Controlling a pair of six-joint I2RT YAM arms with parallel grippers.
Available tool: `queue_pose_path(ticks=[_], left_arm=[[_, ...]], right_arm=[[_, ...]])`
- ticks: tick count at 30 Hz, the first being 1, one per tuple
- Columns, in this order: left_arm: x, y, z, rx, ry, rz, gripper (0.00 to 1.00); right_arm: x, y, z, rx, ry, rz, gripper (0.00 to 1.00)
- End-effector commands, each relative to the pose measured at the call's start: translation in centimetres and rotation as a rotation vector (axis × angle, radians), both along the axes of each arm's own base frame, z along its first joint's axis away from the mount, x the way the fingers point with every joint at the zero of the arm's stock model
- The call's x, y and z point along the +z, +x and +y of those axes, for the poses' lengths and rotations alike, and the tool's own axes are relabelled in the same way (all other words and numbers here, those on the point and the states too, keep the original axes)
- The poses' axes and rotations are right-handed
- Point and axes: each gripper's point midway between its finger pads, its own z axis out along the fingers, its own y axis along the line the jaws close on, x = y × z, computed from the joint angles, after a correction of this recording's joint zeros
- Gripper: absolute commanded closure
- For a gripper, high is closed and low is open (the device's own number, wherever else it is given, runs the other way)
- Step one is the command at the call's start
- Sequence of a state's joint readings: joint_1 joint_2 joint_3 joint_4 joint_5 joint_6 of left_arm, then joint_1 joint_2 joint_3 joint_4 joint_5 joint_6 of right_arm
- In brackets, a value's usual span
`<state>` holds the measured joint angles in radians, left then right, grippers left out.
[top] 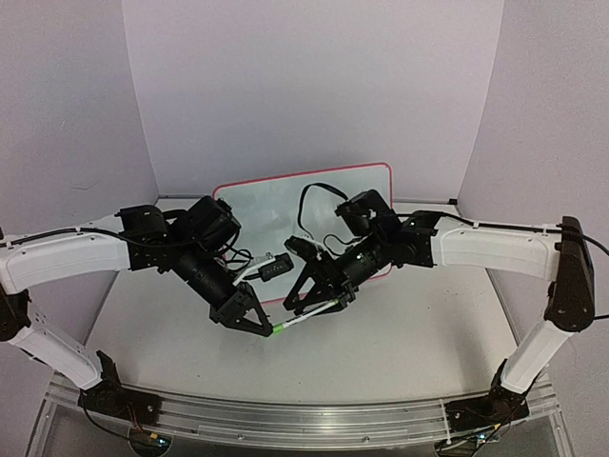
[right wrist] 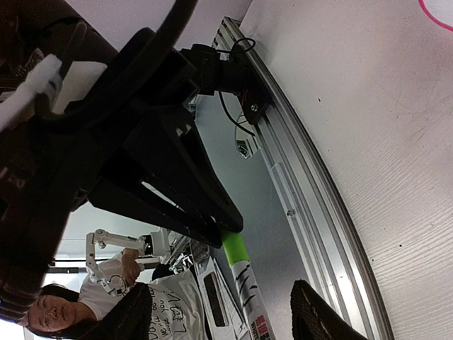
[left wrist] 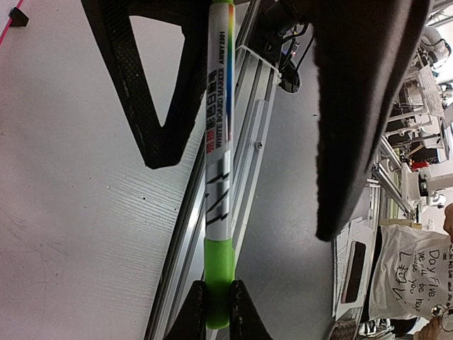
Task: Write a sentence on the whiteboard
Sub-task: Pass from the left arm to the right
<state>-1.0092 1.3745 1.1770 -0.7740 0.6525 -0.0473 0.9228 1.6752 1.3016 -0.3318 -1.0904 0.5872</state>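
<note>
- At the back of the table point(top: 428, 333), the whiteboard point(top: 274, 205) stands propped up; no writing shows on its bare part.
- Before its near edge, the right gripper point(top: 316, 303) stands spread around the marker point(top: 309, 317), not yet gripping it.
- Beside that, the left gripper point(left wrist: 216, 306) pinches the green cap point(left wrist: 218, 273).
- Likely uncapping: the right must clamp the barrel and pull straight.

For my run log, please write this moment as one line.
left gripper: shut on green end of marker | right gripper: open around marker body | whiteboard: beyond the grippers, no writing visible
</note>
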Motion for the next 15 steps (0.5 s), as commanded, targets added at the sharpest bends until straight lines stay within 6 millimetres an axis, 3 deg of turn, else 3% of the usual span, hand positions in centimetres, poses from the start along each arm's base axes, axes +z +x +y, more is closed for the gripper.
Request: queue_pose_path(ticks=[1,15], left_arm=[[1.95,0.44,-0.82,-0.024,-0.059,-0.059,1.00],[1.08,0.30,-0.41,-0.020,-0.048,-0.059,1.00]], right_arm=[[1.89,-1.47,-0.06,0.033,0.058,-0.026,0.38],[2.47,-1.89,-0.32,0.033,0.091,-0.030,0.45]])
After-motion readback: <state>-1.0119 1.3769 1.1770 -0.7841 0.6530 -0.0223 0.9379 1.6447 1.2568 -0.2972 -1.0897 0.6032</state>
